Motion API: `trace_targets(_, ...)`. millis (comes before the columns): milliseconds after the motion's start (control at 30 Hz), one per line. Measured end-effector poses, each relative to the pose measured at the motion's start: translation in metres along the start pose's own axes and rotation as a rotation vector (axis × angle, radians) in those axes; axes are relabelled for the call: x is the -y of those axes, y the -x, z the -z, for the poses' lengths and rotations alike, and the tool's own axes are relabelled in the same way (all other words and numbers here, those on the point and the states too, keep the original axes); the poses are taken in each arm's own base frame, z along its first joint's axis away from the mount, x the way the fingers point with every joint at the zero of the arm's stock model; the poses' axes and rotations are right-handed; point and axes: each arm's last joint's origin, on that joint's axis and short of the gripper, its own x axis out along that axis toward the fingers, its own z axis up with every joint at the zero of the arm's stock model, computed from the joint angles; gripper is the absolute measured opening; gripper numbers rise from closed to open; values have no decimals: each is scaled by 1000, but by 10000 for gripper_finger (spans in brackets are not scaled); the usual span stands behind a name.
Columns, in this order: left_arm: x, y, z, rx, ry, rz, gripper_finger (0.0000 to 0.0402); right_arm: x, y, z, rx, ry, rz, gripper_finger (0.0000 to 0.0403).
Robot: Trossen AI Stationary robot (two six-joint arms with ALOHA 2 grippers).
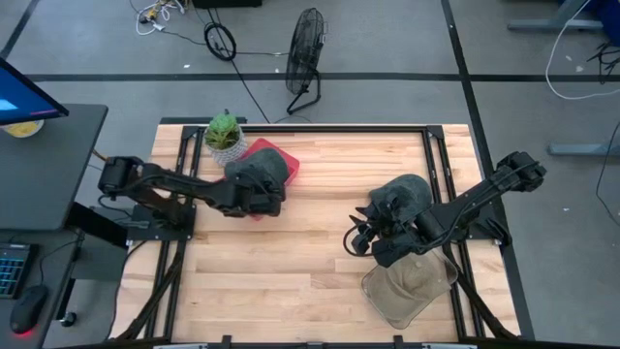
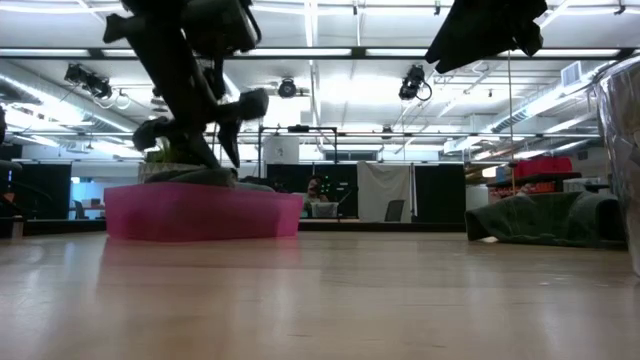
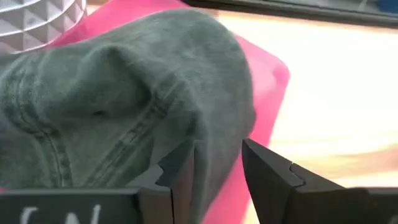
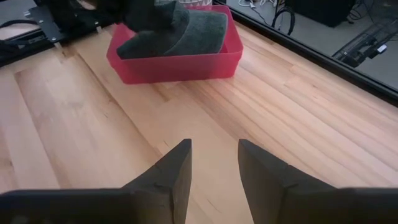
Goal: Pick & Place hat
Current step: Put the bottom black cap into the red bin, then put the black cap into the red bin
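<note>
1. Left gripper (image 1: 274, 202) over the shallow pink plastic bin (image 1: 283, 160) near the far left corner of the pale wooden-plank desk (image 1: 291, 262); fingers (image 3: 273, 180) parted a little, straddling the edge fold of the grey-green fabric hat (image 3: 124, 93) lying in that bin, not visibly pinching it.
2. Grey-green hat heaped inside the bin, bulging above its rim, the bin's wall showing beside it in the left wrist view.
3. Right gripper (image 1: 360, 239) held above bare desk right of centre, fingers slightly apart, holding nothing, pointed toward the pink bin across the planks.
4. Second dark grey-green fabric hat (image 1: 400, 197) lying on the desk toward the right edge, just beside the right arm.
5. Clear plastic tub (image 1: 412, 286) near the near right corner, with a tan fabric hat (image 1: 399, 284) inside.
6. Small green potted plant in a white faceted pot (image 1: 225, 134) at the far edge, just beside the pink bin.
</note>
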Motion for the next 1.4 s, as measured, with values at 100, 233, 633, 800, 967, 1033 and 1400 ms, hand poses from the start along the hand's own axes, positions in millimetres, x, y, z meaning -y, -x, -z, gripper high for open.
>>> trace_targets(100, -1, 9, -8, -15, -11, 38, 142, 0, 0, 0, 0, 0, 0, 135)
trace_targets(233, -1, 20, -20, -7, -42, 89, 139, 0, 0, 0, -1, 1, 0, 135)
trace_targets(633, 6, 36, -35, 66, -304, 221, 138, 6, -4, 1, -54, 309, 18, 135)
trace_targets(800, 7, 37, -34, 62, -362, 230, 138, 17, -4, 11, -247, 524, -9, 135)
trace_targets(967, 10, 37, -36, 81, -382, 255, 138, 34, -1, 19, -456, 518, 48, 135)
trace_targets(1033, 11, 38, -36, 88, -384, 265, 138, 40, 1, 22, -537, 536, 62, 135)
trace_targets(1400, 13, 38, -37, 94, -371, 276, 138, 56, 2, 25, -790, 544, 79, 137)
